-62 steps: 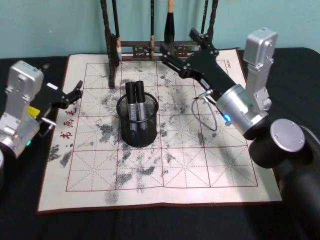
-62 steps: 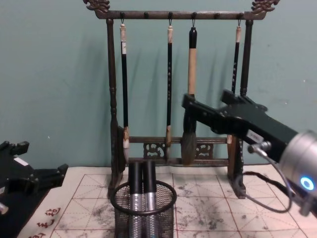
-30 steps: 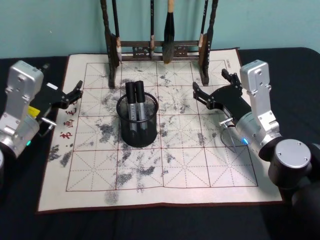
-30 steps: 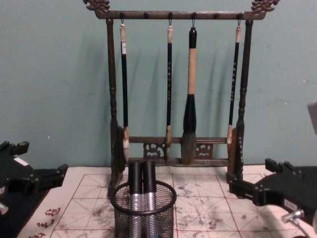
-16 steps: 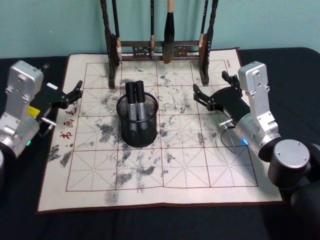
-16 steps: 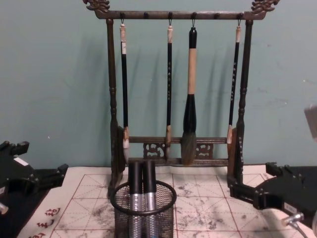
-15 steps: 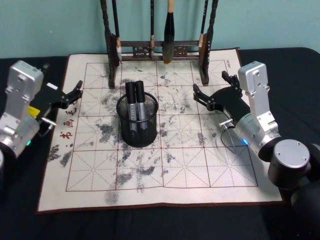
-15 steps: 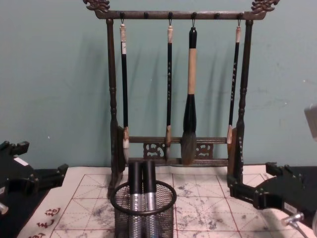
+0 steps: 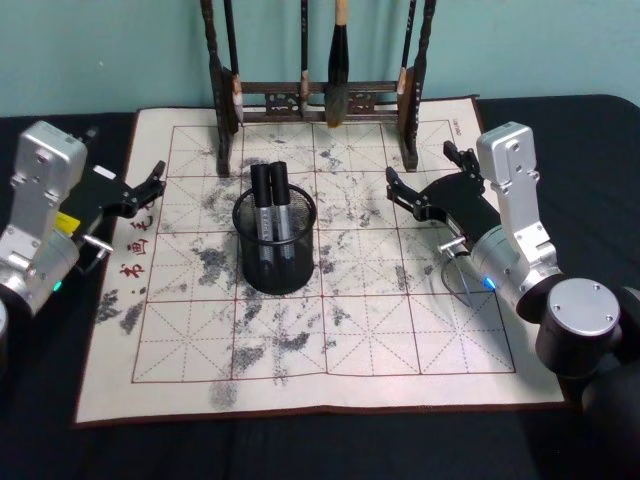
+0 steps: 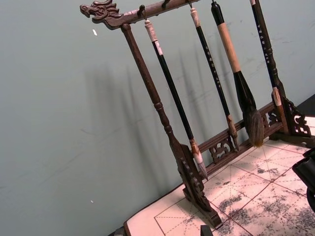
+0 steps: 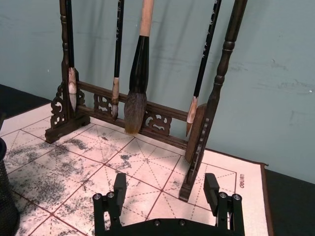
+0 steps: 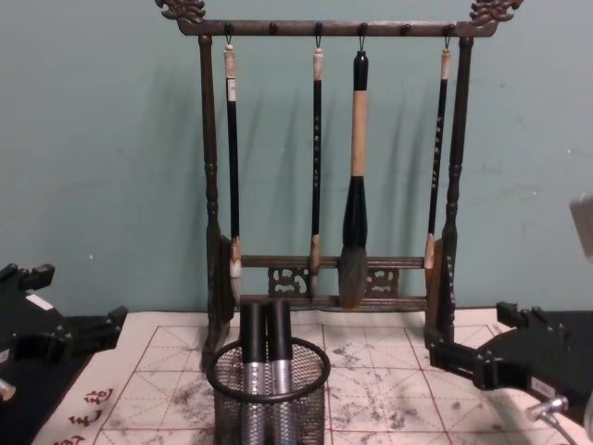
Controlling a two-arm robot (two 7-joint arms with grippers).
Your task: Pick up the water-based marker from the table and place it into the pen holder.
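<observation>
Head view: two markers [image 9: 272, 208] were standing in the pen holder [image 9: 275, 262]. The right gripper [image 9: 427, 177] sat right of the holder, fingers spread and empty. The left gripper [image 9: 150, 184] sat left of it, fingers apart too.

Right wrist view: open fingers [image 11: 119, 188] faced the brush rack [image 11: 199, 132] behind the holder.

Chest view: markers leaned upright in the holder. Looked done to me; a careless arm swing could tip the holder.

A calligraphy desk: ink-stained gridded felt mat [image 9: 400, 340], brush rack [image 12: 324, 167] with hanging brushes [image 12: 355, 185], plain teal wall [image 12: 102, 139].
</observation>
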